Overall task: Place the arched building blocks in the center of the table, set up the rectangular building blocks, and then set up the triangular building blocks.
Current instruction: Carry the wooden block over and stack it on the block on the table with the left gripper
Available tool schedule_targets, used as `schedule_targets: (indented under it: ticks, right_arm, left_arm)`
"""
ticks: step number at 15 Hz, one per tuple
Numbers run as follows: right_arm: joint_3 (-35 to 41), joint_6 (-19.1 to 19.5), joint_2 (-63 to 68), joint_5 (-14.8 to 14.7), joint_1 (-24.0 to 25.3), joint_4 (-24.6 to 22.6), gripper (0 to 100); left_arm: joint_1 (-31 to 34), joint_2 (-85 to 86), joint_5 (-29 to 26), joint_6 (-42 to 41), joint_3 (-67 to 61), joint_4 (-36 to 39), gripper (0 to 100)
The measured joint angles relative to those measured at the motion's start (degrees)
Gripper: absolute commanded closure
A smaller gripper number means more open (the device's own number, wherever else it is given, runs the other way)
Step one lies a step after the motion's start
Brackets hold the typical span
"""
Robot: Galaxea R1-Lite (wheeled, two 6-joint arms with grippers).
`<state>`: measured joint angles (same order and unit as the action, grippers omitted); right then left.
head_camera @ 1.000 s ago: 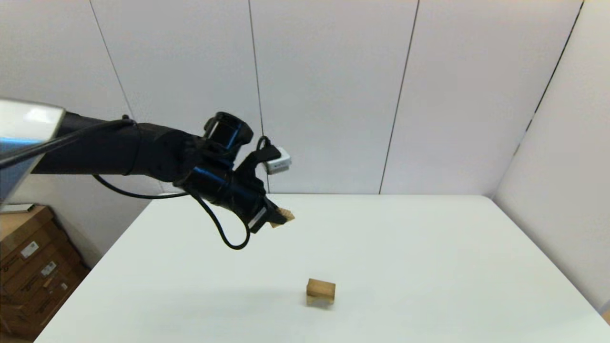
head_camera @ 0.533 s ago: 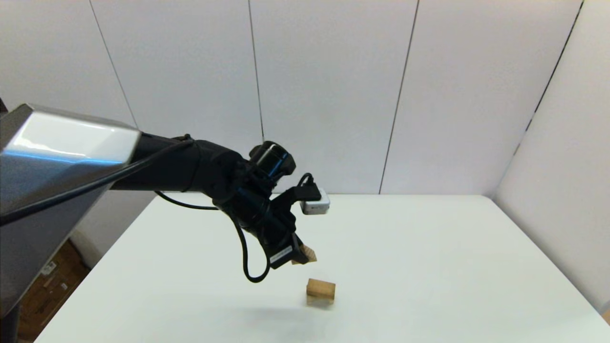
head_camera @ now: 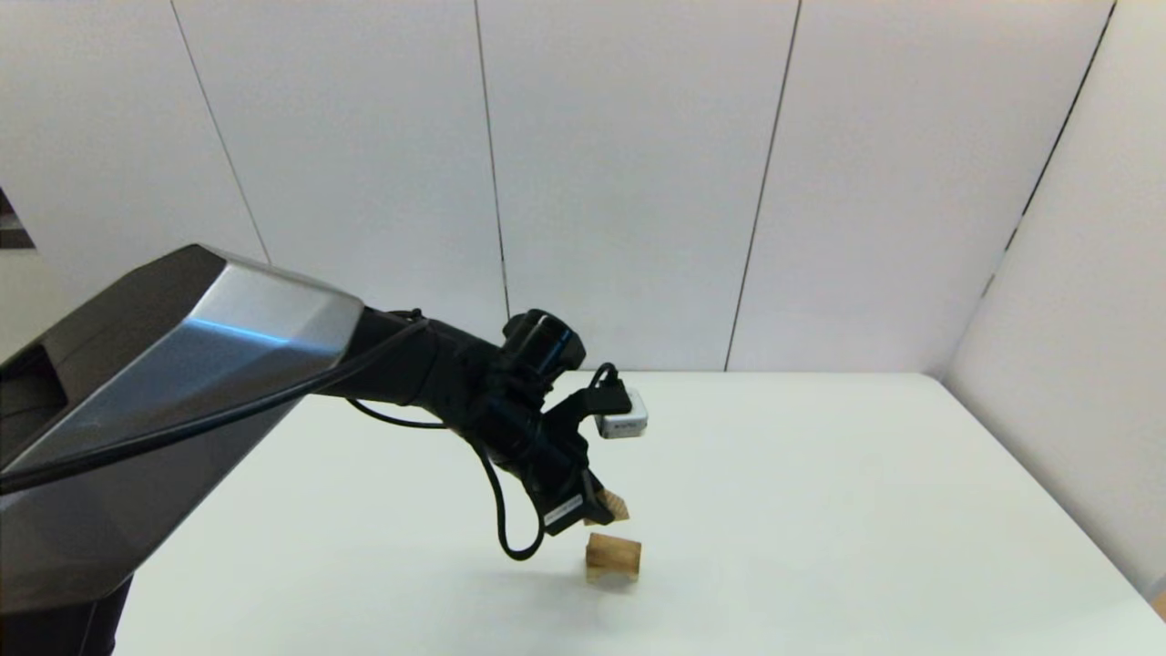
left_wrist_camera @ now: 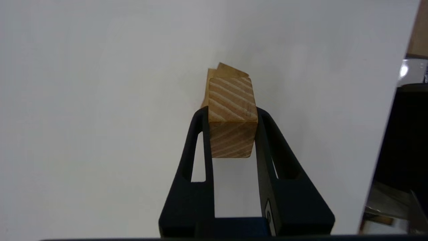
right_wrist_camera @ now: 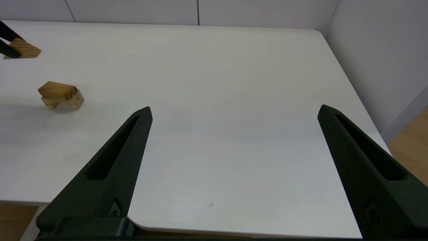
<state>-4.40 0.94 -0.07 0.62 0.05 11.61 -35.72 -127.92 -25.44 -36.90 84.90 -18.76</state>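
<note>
left wrist view shows my left gripper (left_wrist_camera: 233, 134) clamped on the wedge (left_wrist_camera: 231, 117), just above the slab (head_camera: 613, 552) stacked on the arch (right_wrist_camera: 62, 100) mid-table (head_camera: 820, 510). i should level the wedge, centre it, then lower gently. right gripper (right_wrist_camera: 234, 113) idles open near the front edge.

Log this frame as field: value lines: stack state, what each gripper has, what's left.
stack: rectangular block lies on the arched block, near the middle of the table
left gripper: shut on the triangular block, in the air just above the stack, not touching it
right gripper: open, holding nothing, over the table's near right edge
left to do: set the triangular block on the stack
</note>
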Motion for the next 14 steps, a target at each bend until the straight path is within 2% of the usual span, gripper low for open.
schedule_targets:
  ticks: [2, 14]
  right_arm:
    - [0.00, 0.00, 0.00, -0.02, 0.02, 0.00, 0]
    - [0.00, 0.00, 0.00, -0.02, 0.00, 0.02, 0]
  left_arm:
    - [-0.13, -1.39, -0.16, 0.02, -1.93, 5.16, 100]
    - [-0.96, -5.07, 0.12, -0.09, -4.41, 10.34, 100]
